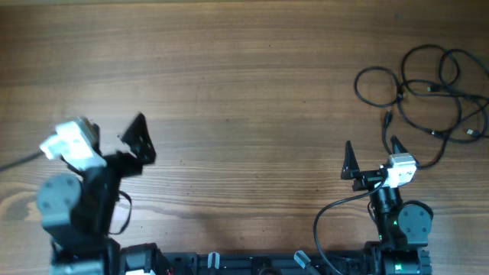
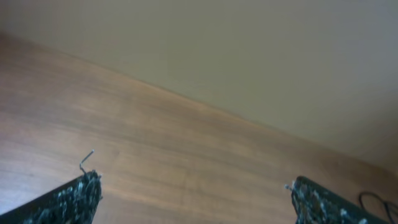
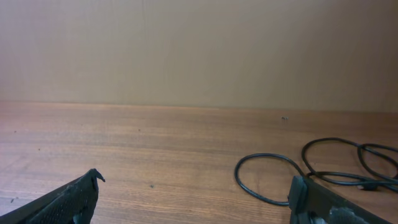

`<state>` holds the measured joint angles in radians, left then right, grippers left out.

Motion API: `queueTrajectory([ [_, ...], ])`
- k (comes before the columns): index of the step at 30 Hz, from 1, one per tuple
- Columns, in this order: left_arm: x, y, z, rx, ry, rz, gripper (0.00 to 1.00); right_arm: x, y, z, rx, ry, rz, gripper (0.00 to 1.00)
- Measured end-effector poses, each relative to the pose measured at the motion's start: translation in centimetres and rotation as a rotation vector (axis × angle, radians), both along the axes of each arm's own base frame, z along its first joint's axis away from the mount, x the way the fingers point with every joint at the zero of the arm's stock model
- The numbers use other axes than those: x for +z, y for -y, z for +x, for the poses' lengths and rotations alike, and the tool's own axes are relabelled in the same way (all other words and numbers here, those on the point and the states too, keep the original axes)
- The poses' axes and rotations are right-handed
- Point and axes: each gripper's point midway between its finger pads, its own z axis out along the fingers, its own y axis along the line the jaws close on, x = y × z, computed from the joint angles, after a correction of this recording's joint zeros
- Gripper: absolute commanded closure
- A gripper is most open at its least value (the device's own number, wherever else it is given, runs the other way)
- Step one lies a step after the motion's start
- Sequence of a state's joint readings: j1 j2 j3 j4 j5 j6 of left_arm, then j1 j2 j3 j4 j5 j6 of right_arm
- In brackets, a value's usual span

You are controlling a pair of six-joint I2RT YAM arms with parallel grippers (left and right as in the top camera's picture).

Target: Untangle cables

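The cables [image 1: 428, 88] lie as a loose tangle of thin black loops with small plug ends at the far right of the wooden table. My right gripper [image 1: 373, 153] is open and empty, a short way in front of and to the left of the tangle. In the right wrist view the loops [image 3: 323, 165] lie ahead, beyond the right fingertip of the open jaws [image 3: 196, 196]. My left gripper [image 1: 137, 139] is open and empty at the left side, far from the cables. In the left wrist view its jaws [image 2: 193, 193] frame bare wood, with a bit of cable [image 2: 376, 202] at the far right edge.
The table [image 1: 244, 84] is brown wood. The arm bases [image 1: 229, 263] stand along the near edge. A beige wall [image 3: 199, 50] rises behind the table's far edge.
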<state>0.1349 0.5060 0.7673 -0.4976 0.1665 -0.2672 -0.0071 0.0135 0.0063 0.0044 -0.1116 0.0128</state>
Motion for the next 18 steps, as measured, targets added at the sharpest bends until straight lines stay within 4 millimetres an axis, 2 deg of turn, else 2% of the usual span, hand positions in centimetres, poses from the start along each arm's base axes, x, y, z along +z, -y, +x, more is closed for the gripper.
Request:
queueTrajectory([
  [2, -1.3, 0.5, -0.4, -0.019, 0.063, 0.011, 0.00, 0.0, 0.0, 0.0, 0.000, 0.000, 0.000, 0.00],
  [3, -2.9, 0.8, -0.9, -0.032, 0.082, 0.013, 0.00, 0.0, 0.0, 0.0, 0.000, 0.000, 0.000, 0.00],
  [5, -4.7, 1.2, -1.2, -0.046, 0.120, 0.017, 0.00, 0.0, 0.0, 0.0, 0.000, 0.000, 0.000, 0.00],
  [9, -6.4, 1.5, -1.2, -0.061, 0.202, 0.026, 0.00, 0.0, 0.0, 0.0, 0.000, 0.000, 0.000, 0.00],
  [15, -9.9, 1.5, -0.8, -0.046, 0.216, 0.045, 0.00, 0.0, 0.0, 0.0, 0.000, 0.000, 0.000, 0.00],
  [18, -10.2, 1.5, -0.7, -0.041, 0.243, 0.086, 0.00, 0.0, 0.0, 0.0, 0.000, 0.000, 0.000, 0.00],
])
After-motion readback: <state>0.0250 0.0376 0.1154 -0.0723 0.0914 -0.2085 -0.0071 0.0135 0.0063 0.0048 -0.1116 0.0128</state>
